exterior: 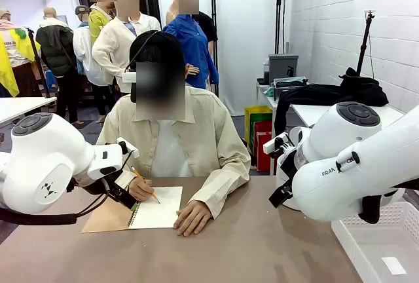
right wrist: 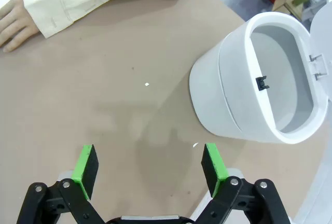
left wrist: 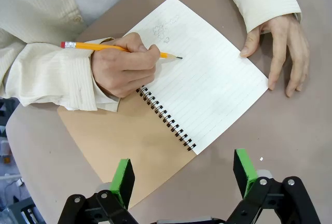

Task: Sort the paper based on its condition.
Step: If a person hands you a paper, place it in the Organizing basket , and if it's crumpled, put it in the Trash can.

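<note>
Left wrist view: a spiral notebook [left wrist: 218, 94], lined white page over a matte brown card cover, lies flat on the smooth brown surface [left wrist: 290, 146] just beyond the left jaws, which gape wide and empty. A hand [left wrist: 122, 68] writes on it with a yellow pencil [left wrist: 104, 47]. The right jaws gape wide too, holding nothing, above the surface.

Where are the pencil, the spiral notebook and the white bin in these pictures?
pencil [left wrist: 98, 47]: left wrist view, on the yellow shaft.
spiral notebook [left wrist: 207, 89]: left wrist view, on the open lined page.
white bin [right wrist: 218, 92]: right wrist view, on its outer wall.
</note>
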Robot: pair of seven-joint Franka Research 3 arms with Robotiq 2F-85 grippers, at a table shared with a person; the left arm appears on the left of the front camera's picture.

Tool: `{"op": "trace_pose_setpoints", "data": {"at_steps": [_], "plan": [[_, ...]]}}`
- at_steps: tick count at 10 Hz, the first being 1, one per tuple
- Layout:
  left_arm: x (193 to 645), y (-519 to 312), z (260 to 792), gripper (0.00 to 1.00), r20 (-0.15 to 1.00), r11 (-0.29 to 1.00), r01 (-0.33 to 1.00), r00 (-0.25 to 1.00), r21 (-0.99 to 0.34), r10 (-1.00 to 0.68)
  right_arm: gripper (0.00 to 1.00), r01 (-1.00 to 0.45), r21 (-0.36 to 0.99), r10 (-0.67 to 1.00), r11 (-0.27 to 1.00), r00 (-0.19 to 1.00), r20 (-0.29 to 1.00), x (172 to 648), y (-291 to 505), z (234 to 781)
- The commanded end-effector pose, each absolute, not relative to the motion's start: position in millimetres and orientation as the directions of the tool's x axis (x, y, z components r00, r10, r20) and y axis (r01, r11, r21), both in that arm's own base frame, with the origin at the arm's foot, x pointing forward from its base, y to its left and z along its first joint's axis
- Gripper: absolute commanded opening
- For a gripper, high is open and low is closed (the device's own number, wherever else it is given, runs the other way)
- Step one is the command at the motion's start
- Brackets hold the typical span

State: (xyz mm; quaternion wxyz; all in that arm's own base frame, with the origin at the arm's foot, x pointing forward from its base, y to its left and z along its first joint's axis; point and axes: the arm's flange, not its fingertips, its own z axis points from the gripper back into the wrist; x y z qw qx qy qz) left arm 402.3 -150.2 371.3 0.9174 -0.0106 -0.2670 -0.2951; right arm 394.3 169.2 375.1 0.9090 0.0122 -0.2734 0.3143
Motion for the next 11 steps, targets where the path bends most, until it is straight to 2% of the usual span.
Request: {"op": "trace_pose_setpoints", "data": {"at_steps": [1,10,11], "plan": [[402,-150,371,1.0,0.496,0.826,0.547,0.683,0.138,-0.535,1.0,-0.578,-0.15,0.564,0.802,0.653,0.505,394,169,375],[400,-148,381,1.0,0.488,0.817,0.566,0.685,0.113,-0.542,1.0,-0.578,-0.15,0.565,0.802,0.653,0.505,394,169,375],[399,-144,389,1.0,0.483,0.807,0.583,0.683,0.09,-0.547,1.0,-0.564,-0.202,0.576,0.801,0.633,0.518,394,163,382]]}}
